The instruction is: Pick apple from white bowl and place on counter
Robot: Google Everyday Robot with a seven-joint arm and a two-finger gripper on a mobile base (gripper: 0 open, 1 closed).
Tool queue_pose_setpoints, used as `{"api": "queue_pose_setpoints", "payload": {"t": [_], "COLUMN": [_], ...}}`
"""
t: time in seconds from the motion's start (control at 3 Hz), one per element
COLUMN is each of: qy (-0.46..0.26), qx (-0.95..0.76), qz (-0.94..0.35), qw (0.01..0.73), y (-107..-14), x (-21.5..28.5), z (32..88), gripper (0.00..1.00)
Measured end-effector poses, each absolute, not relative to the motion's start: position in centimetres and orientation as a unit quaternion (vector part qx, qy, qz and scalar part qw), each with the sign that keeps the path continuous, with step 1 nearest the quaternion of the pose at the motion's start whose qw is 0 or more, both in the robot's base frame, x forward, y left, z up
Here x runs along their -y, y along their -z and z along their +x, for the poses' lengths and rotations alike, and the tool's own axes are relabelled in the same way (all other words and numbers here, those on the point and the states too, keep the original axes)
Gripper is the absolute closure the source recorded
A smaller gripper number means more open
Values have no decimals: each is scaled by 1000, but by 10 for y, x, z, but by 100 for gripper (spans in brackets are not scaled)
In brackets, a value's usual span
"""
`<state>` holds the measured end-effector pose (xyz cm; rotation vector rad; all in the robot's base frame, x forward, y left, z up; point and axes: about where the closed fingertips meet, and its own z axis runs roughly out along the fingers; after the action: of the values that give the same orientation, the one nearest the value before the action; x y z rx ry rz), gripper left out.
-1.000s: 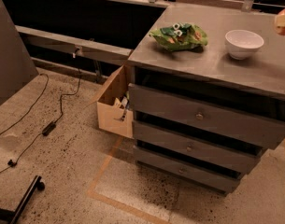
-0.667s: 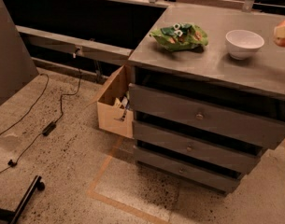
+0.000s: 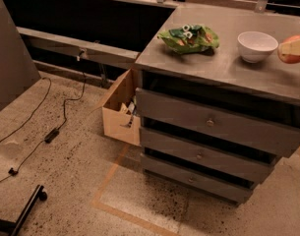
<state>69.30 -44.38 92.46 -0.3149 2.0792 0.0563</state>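
Observation:
The apple (image 3: pixel 289 58), reddish-orange, is at the right edge of the camera view, just right of the white bowl (image 3: pixel 256 45) and low over the counter (image 3: pixel 218 68). My gripper (image 3: pixel 294 47) reaches in from the right edge. A pale finger (image 3: pixel 298 46) lies across the apple's front, and the gripper is shut on the apple. The rest of the gripper and the arm are out of view. The bowl stands upright on the counter's back right part and looks empty inside.
A green snack bag (image 3: pixel 189 38) lies on the counter left of the bowl. The cabinet has three drawers (image 3: pixel 208 123) below. A tan cardboard box (image 3: pixel 120 109) stands on the floor at its left. Cables (image 3: pixel 51 133) and a black stand leg (image 3: pixel 25 211) lie on the floor.
The apple in my gripper has moved down and a little left, from higher at the right edge to beside the bowl. The bowl and the bag have not moved.

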Motion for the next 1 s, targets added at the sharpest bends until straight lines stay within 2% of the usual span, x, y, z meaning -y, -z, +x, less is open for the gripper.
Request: {"api": "queue_pose_setpoints", "payload": {"t": [0.33,0.67,1.0], "qy": [-32,-44,-59], "qx": [-866,-874,-875], "qz": [-137,-141,-145], "qw": [479,464,458], "y": [-908,-893,-884], "x": [440,436,432], "z": [693,693,692], "gripper": [100,83,59]}}
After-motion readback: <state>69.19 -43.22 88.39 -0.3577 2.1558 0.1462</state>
